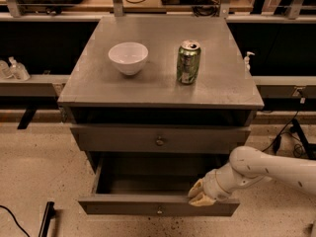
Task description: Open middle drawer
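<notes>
The middle drawer (123, 205) is a grey flat front with a small round knob (159, 211). It stands pulled out toward me, and its plain grey tray (148, 181) is open to view and looks empty. My gripper (199, 194) sits at the top edge of this drawer's front, right of centre, with the white arm (266, 169) reaching in from the right. The drawer above (118, 138) is shut, with its knob (159, 141) showing.
On the grey cabinet top (98, 85) stand a white bowl (128, 57) and a green can (188, 61). Dark shelving and cables run behind the cabinet. A dark bar (45, 220) lies on the speckled floor at lower left.
</notes>
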`<state>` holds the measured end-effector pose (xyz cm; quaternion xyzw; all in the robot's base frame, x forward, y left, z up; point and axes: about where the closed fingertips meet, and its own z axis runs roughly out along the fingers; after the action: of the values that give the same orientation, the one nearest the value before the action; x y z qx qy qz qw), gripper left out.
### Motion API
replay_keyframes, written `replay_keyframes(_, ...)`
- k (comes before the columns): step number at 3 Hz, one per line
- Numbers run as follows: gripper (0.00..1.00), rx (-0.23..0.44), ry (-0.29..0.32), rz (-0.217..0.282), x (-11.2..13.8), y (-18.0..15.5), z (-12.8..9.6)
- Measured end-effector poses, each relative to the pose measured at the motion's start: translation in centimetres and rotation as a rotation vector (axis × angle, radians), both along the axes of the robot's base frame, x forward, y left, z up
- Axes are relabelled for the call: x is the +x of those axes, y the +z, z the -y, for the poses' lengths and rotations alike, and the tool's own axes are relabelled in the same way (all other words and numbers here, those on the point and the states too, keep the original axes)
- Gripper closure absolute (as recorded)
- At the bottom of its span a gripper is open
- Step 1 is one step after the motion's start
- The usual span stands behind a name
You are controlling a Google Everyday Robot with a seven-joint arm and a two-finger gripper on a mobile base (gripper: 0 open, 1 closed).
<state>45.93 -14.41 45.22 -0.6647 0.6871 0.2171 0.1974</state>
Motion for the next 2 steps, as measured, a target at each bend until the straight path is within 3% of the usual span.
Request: replay_keyframes(2, 0.0, 0.005, 0.006, -0.004, -0.31, -0.15, -0.12)
